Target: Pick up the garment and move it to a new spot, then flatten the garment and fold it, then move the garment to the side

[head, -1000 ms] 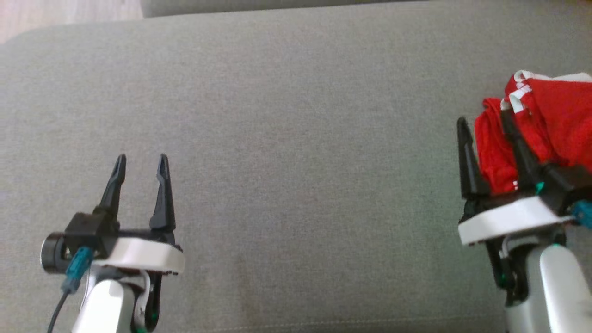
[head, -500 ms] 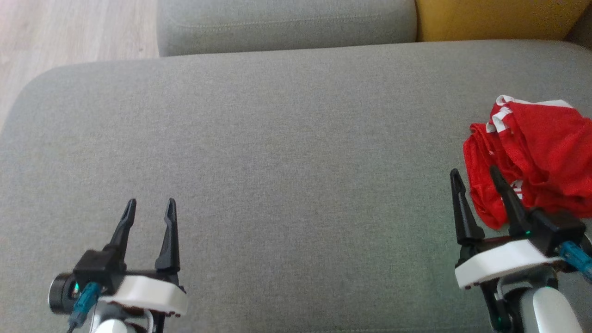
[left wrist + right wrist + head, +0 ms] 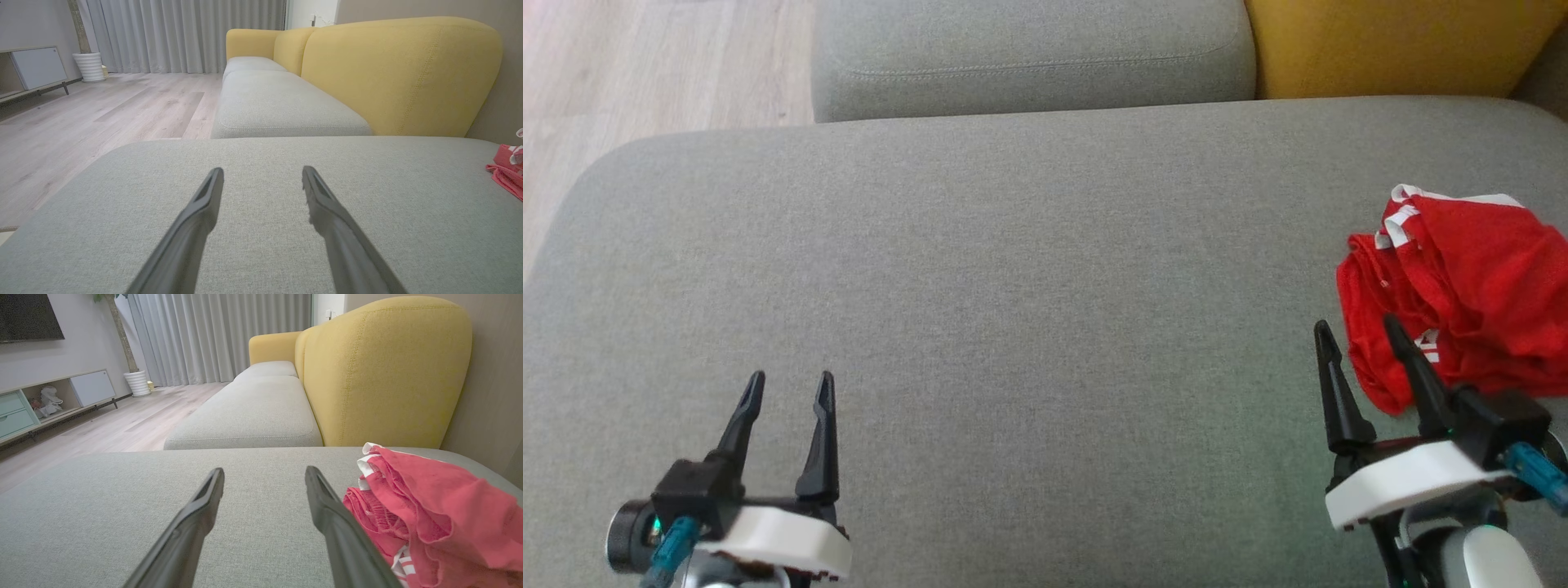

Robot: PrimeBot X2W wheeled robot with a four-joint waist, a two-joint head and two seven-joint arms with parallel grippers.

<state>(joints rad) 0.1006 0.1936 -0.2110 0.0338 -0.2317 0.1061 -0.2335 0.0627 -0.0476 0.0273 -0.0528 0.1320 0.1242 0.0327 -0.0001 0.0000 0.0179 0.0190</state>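
One red garment [image 3: 1462, 286], two hands, left hand [image 3: 788, 382], right hand [image 3: 1356, 331], three grey seat cushions [image 3: 286, 106], one white planter [image 3: 90, 66]

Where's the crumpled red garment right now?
Head view: the crumpled red garment with white trim lies at the grey seat cushion's far right, beside the open right gripper, near the yellow backrest.

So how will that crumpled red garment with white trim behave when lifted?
Likely floppy: the crumpled red garment with white trim lies in soft folds, so it should drape from a pinch. Probably light: thin-looking fabric. Pushed, it may bunch on the woven grey sofa cushion.
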